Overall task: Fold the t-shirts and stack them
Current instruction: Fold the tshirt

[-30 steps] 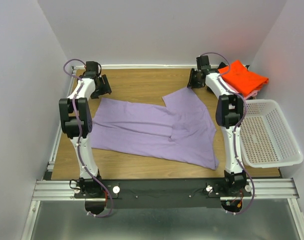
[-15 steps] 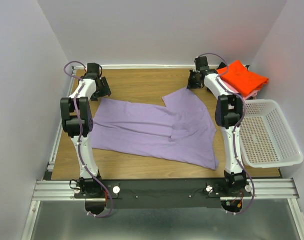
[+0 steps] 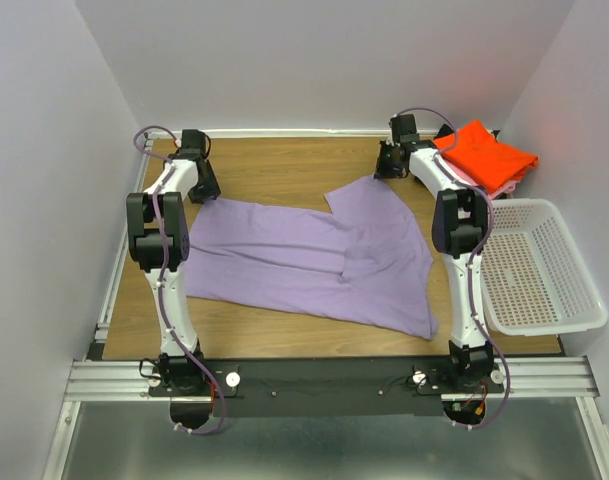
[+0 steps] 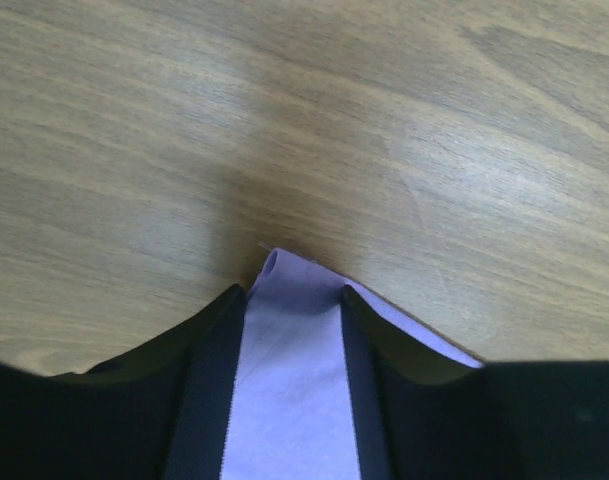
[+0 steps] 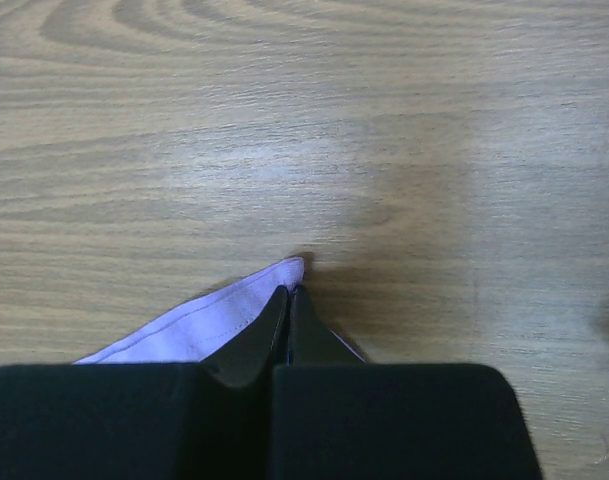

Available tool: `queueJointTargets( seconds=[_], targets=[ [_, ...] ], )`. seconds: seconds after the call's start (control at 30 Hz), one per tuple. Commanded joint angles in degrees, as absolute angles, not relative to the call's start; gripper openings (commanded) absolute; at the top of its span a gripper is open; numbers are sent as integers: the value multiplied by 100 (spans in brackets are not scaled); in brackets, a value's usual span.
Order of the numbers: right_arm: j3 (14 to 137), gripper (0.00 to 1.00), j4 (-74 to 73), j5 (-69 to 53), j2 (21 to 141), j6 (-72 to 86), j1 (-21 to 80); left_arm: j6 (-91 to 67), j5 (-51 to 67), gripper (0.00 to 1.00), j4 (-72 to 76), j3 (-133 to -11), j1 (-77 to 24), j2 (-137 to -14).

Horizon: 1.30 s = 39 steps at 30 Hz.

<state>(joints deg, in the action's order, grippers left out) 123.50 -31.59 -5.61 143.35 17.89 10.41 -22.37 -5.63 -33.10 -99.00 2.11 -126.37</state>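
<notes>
The large lavender t-shirt [image 3: 304,260] lies spread on the wooden table with its right part folded over. My left gripper [image 3: 201,187] is at the shirt's far left corner, open, with the cloth [image 4: 294,380] lying between its fingers [image 4: 216,380]. My right gripper [image 3: 387,165] is at the far right corner, its jaws shut on the shirt's hemmed tip [image 5: 204,325]. A folded orange-red t-shirt [image 3: 489,152] sits at the far right on a pink one [image 3: 502,187], of which only an edge shows. The dark grey one is barely visible beneath.
A white mesh basket [image 3: 544,322] stands on the table's right edge, beside the right arm. Bare wood [image 3: 284,165] lies between the two grippers at the back. Walls close in on the left, back and right.
My left gripper has moved slightly down, onto the shirt's far left corner. The right gripper and the shirt have barely moved.
</notes>
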Motion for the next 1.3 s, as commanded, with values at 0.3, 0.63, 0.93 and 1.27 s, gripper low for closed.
queueJointTargets(
  seconds=[0.3, 0.63, 0.93, 1.27],
  targets=[
    [12032, 2, -3551, -492, 14238, 1635, 1090, -2303, -1063, 49, -3305, -10327, 185, -12885],
    [11953, 2, -3551, -527, 14177, 1591, 1081, -2338, -924, 29, -3261, -10248, 185, -12955],
    [12181, 2, -3568, -580, 14036, 1837, 923, -2285, -581, 0, -3102, -10344, 149, -12990],
    [13480, 2, -3586, -721, 14291, 2065, 554, -2250, -115, 0, -3199, -11757, 141, -13473]
  ],
)
